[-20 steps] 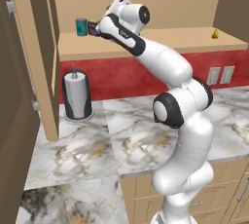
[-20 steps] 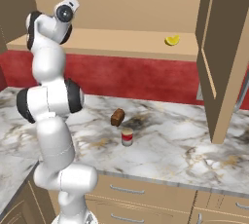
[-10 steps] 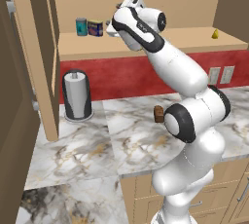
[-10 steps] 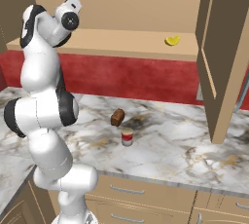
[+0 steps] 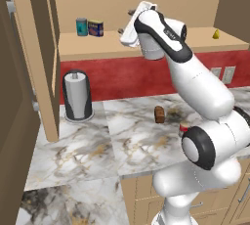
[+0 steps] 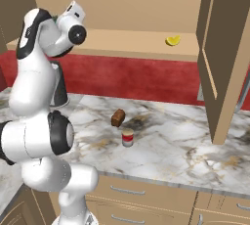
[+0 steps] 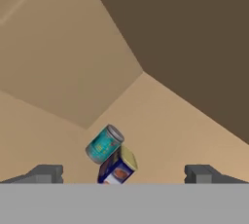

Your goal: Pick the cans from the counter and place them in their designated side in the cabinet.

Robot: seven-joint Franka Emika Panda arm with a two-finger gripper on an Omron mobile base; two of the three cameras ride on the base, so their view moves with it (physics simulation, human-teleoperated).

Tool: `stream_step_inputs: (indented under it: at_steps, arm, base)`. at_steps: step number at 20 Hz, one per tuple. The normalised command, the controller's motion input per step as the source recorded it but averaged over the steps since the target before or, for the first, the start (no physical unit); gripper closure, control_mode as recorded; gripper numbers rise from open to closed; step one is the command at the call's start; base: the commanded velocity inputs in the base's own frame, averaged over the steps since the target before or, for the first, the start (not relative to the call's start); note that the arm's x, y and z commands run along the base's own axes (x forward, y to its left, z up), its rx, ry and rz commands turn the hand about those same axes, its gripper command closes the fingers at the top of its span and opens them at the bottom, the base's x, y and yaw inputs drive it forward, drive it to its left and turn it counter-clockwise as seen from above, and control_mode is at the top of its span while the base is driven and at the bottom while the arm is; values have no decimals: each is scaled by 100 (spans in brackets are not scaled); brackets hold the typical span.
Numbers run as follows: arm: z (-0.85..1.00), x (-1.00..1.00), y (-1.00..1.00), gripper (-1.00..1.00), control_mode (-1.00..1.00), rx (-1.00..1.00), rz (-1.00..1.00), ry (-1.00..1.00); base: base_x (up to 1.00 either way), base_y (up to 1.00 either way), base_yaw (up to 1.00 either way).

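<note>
Tool (image 7: 121, 173) backed off blue can (image 5: 95, 28); labels unreadable.

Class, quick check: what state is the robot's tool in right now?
Tool: open and empty; the blue can stands against the teal can on the cabinet shelf.

Pincer (image 7: 119, 174) jaws spread wide and empty, and between them on the tan shelf (image 7: 194, 130) the blue can (image 7: 116, 167) sits touching the teal can (image 7: 103, 144).
</note>
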Motion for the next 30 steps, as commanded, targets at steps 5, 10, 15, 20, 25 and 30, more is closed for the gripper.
stream_step_inputs:
  at_steps: [5,10,15,20,25,30]
  arm:
    - [8,-75,-17,-100,-100,-1,4,0]
    - [8,-74,-7,-100,-100,-4,2,0]
    - [1,-74,-8,-100,-100,-4,2,0]
    - [0,-77,-9,-100,-100,-5,0,0]
    - [-8,-56,-2,-100,-100,1,0,0]
    - [-6,-58,-1,-100,-100,15,0,6]
  base:
    - [0,0,0]
    - [0,0,0]
    - [0,0,0]
    - [0,0,0]
    - [0,0,0]
    - [0,0,0]
